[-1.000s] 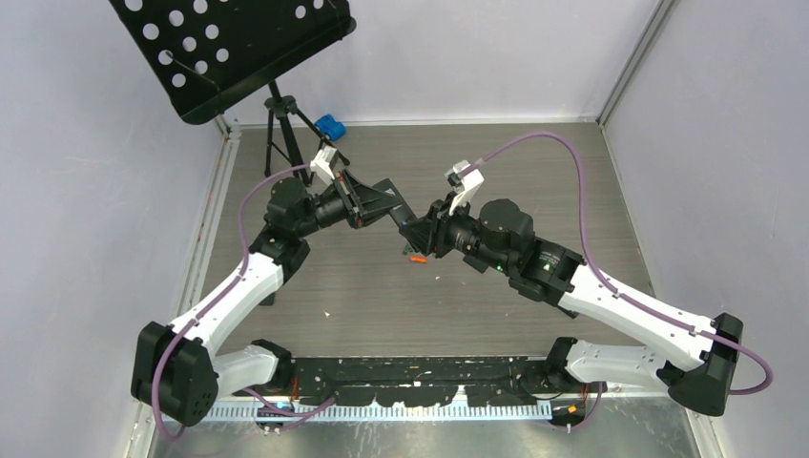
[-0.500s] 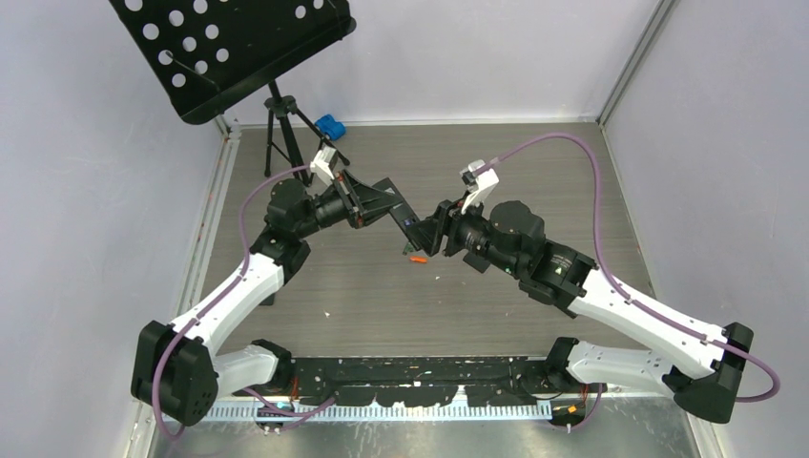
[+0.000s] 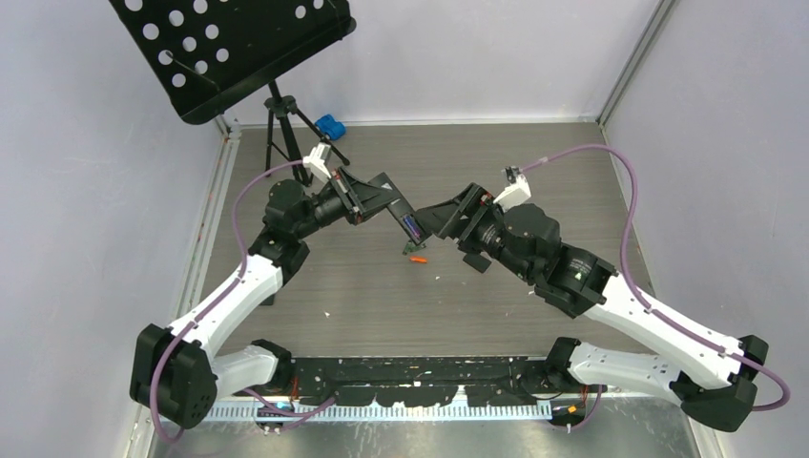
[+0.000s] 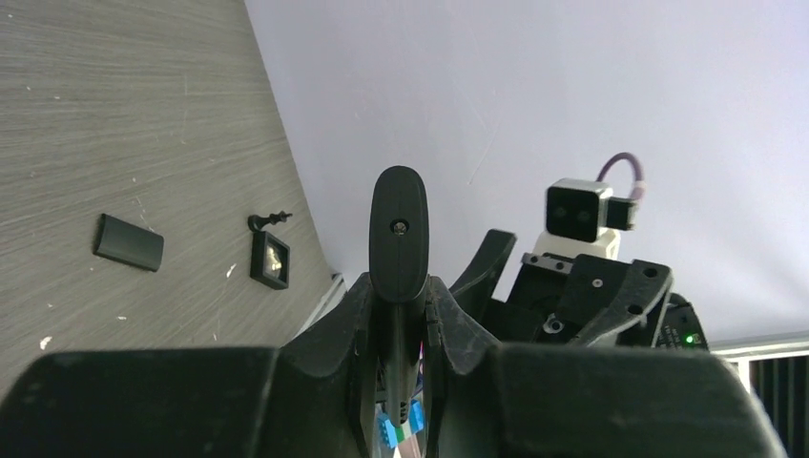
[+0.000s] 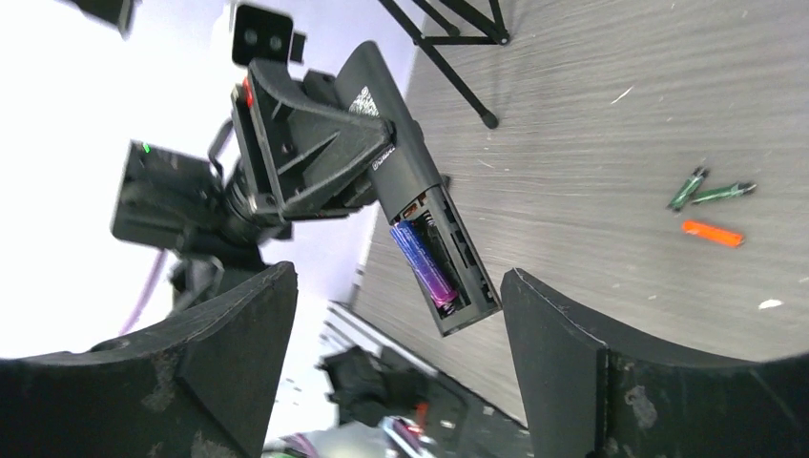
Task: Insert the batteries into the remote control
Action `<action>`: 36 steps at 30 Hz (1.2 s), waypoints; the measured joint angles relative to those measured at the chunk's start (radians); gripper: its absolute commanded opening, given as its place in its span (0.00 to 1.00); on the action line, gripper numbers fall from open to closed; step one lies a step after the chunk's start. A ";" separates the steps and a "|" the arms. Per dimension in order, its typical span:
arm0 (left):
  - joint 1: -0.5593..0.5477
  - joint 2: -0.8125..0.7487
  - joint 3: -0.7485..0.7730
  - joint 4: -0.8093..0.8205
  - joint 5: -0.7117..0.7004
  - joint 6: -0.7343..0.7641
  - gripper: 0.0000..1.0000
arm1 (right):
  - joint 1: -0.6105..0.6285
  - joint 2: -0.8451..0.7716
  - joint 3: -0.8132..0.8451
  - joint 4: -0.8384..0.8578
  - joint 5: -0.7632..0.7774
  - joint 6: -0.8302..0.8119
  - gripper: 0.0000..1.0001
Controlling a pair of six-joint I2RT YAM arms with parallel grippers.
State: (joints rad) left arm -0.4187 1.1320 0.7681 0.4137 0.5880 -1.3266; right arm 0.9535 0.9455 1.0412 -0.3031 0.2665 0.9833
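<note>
**Pulled right fingers (image 5: 224,372) back and spread them wide over the last second**

- Left: gripping remote (image 5: 405,157) tight in left fingers (image 4: 324,329), raised off the tabletop (image 3: 334,296). Open bay tilted toward the right arm, presumably to present the slots for loading.
- In the bay: purple battery (image 5: 426,262) askew in one slot, one end not yet pressed in; second slot looks bare.
- Centre: orange battery (image 3: 417,260) and green batteries (image 5: 723,193) loose on the tabletop below the remote, handy for the next pick. Cover (image 4: 129,241) lying flat, well apart.
- Right: still moving, close beside the remote, holding nothing.
- Judging one cell partly in, one to go. Next probably needs a press from the right fingers.
</note>
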 measured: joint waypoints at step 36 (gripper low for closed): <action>0.002 -0.044 0.014 0.021 -0.060 -0.005 0.00 | -0.027 0.116 -0.175 0.403 -0.096 0.377 0.50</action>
State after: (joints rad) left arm -0.4164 1.0882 0.7818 0.4351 0.5278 -1.3315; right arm 0.9268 1.0611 0.8658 0.1001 0.1703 1.3598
